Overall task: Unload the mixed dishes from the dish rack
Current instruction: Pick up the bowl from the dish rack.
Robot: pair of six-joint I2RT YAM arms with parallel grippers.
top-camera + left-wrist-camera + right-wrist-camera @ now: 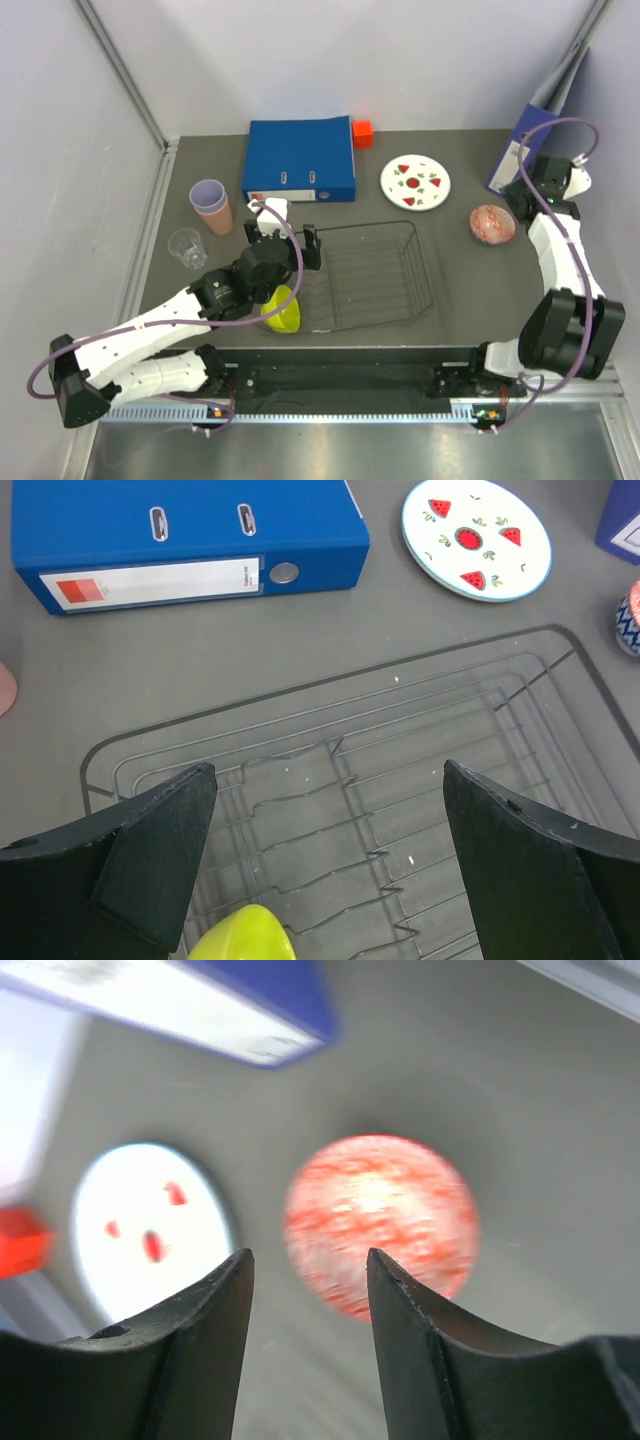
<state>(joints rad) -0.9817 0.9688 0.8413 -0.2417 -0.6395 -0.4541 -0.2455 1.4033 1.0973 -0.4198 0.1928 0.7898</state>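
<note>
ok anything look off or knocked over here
Only the lime-yellow bowl stands out: it is tipped up on its edge at the near-left corner of the dish rack instead of lying flat. The plate, patterned bowl and stacked cups rest on the table. Nothing looks spilled or broken.

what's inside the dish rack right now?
Only the lime-yellow bowl, at the dish rack near-left edge; the other wires are bare. The left arm covers part of the bowl, so how it sits is unclear.
</note>
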